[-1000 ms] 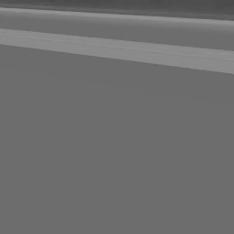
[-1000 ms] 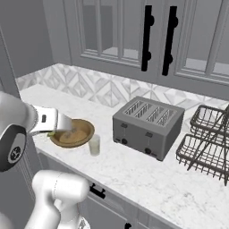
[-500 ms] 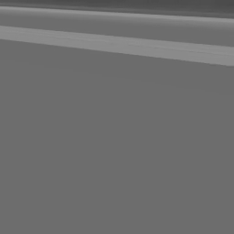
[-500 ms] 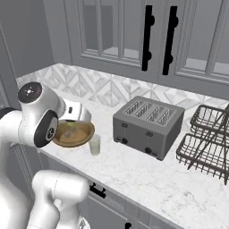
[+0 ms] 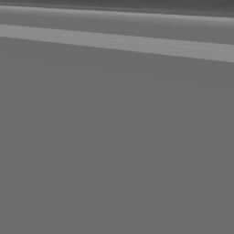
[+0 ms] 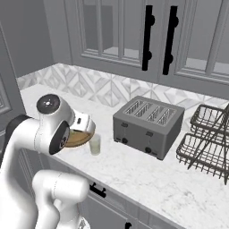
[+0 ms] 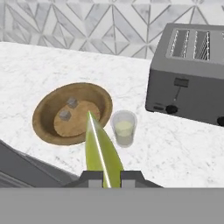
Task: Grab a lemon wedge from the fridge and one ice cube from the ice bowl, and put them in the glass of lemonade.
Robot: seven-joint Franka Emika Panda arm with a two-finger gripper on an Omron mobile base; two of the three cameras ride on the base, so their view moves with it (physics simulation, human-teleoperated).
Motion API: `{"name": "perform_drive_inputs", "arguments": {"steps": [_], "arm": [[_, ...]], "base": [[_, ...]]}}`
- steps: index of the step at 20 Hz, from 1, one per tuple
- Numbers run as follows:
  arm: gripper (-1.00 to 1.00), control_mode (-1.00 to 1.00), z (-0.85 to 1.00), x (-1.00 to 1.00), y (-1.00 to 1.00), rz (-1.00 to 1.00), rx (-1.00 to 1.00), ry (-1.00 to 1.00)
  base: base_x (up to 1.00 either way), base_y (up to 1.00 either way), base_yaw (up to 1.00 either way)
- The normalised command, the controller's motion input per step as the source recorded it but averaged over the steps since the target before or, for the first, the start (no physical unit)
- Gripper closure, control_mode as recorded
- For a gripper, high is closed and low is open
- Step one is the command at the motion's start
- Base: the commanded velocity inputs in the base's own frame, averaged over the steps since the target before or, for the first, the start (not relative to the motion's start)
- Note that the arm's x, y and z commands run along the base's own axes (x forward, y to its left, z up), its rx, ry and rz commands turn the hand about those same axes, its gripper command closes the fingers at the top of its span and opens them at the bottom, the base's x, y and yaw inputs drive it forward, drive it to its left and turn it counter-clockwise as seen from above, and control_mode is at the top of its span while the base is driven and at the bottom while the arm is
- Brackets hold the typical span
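Observation:
In the hand view my gripper (image 7: pixel 105 180) is shut on the lemon wedge (image 7: pixel 102 151), a yellow-green sliver sticking up between the fingertips. I am above the counter, short of the glass of lemonade (image 7: pixel 124 127), which stands just right of the wedge's tip. The tan ice bowl (image 7: pixel 46 111) lies left of the glass with two ice cubes (image 7: pixel 71 103) inside. In the right base view the glass of lemonade (image 6: pixel 95 145) stands beside the ice bowl (image 6: pixel 79 138), which my arm partly hides. The fridge is out of view.
A grey four-slot toaster (image 6: pixel 148 125) stands right of the glass, also close by in the hand view as the toaster (image 7: pixel 189 78). A dark wire dish rack (image 6: pixel 207 145) is at the far right. Cabinets with black handles (image 6: pixel 148 38) hang above the tiled backsplash.
My arm has swung rightward over the counter toward the bowl and glass. Its big joint now covers part of the bowl in the right base view. The wedge stays gripped.

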Motion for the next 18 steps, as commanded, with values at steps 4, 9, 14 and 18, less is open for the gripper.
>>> {"name": "perform_drive_inputs", "arguments": {"steps": [4,9,14,18], "arm": [[1.00,-1.00,-0.23,0.33,0.00,0.00,0.03,0.00],[1.00,-1.00,-0.21,0.34,0.00,0.00,0.00,0.00],[1.00,-1.00,-0.28,0.02,0.00,0.00,0.00,0.00],[1.00,-1.00,-0.22,0.03,0.00,0.00,0.01,0.00]], "base": [[0.00,0.00,0.00],[0.00,0.00,0.00],[0.00,0.00,0.00],[0.00,0.00,0.00]]}}
